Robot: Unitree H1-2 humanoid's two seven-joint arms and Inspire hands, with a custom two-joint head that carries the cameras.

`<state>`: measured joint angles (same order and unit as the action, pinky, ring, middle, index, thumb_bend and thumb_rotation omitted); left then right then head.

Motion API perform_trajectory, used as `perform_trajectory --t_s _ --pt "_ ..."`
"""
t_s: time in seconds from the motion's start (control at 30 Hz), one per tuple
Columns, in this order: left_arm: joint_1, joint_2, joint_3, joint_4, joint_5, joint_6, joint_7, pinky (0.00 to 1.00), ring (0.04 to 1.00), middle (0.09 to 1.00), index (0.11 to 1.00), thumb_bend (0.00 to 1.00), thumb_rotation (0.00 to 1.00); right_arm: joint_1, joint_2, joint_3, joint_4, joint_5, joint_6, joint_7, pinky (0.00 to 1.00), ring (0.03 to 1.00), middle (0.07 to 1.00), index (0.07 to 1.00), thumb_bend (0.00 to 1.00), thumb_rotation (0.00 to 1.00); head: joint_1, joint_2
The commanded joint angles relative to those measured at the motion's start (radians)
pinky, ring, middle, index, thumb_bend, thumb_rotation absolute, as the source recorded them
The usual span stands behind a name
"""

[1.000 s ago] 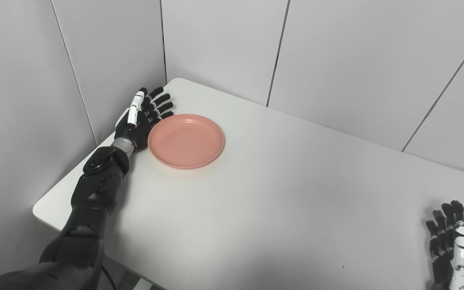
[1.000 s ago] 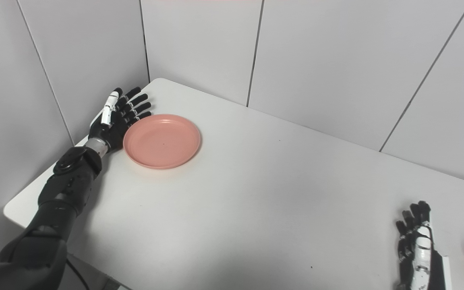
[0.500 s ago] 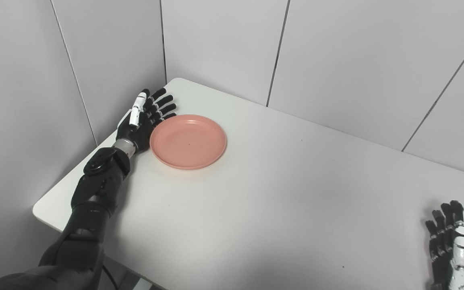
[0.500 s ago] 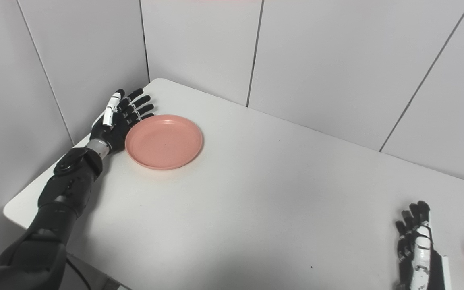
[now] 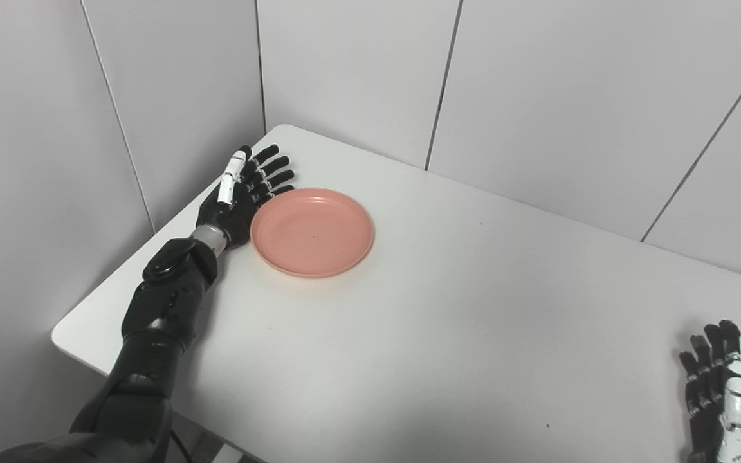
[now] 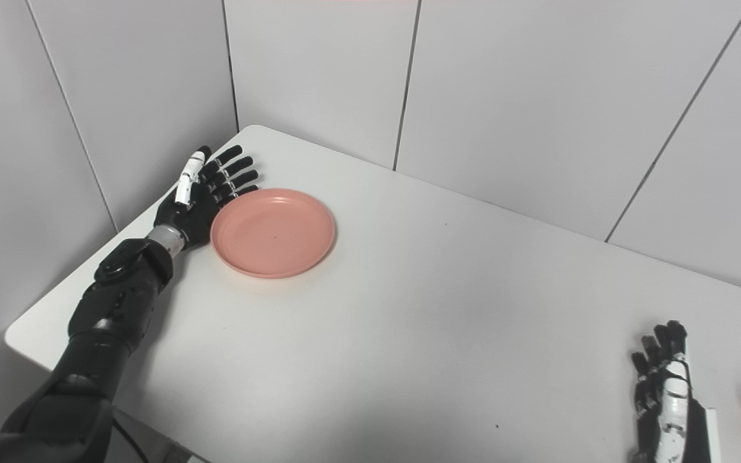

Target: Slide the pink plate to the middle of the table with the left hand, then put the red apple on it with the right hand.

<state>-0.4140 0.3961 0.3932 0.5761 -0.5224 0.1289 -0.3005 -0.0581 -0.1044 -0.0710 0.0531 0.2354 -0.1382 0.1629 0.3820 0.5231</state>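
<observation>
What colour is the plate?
Pink, plain, with no pattern; the plate shows best in the left eye view.

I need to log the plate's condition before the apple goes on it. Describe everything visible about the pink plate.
The pink plate is round and shallow, with a low raised rim and a flat well, in a matte salmon pink that looks like plastic. It is empty apart from a tiny dark speck near the middle. It lies flat and upright on the white table, toward the far left corner. The left hand, open with fingers straight, is set against its left edge. Nothing else touches it.
</observation>
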Motion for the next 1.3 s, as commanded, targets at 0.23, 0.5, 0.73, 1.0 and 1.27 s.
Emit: perform_trajectory --t_s 0.23,0.5,0.73,1.0,1.27 --pt "-0.01 -0.029 -0.011 -0.026 0.003 0.01 0.009 0.83 0.843 0.852 0.836 0.38 1.0 0.061 0.009 0.002 0.074 -0.002 -0.024 0.011 1.0 1.0 1.0 1.0 0.18 1.0 -0.001 0.003" --pt "-0.007 -0.047 -0.023 -0.053 0.004 0.019 0.004 0.83 0.852 0.867 0.847 0.38 1.0 0.064 0.013 0.004 0.06 -0.004 -0.015 0.007 1.0 1.0 1.0 1.0 0.18 1.0 -0.005 0.007" --pt "-0.001 -0.067 -0.02 -0.086 0.0 0.05 0.033 0.84 0.858 0.87 0.851 0.36 1.0 0.061 0.015 0.001 0.066 0.008 -0.016 0.011 1.0 1.0 1.0 1.0 0.19 1.0 -0.009 0.009" --pt "0.014 -0.09 -0.025 -0.128 0.004 0.066 0.063 0.85 0.855 0.866 0.847 0.35 1.0 0.056 0.013 0.005 0.084 0.004 -0.049 0.022 1.0 1.0 1.0 1.0 0.17 1.0 -0.015 0.01" --pt "0.04 -0.121 -0.041 -0.174 0.017 0.066 0.092 0.85 0.853 0.86 0.841 0.34 1.0 0.056 0.016 0.005 0.078 0.002 -0.038 0.021 1.0 1.0 1.0 1.0 0.17 1.0 -0.019 0.01"
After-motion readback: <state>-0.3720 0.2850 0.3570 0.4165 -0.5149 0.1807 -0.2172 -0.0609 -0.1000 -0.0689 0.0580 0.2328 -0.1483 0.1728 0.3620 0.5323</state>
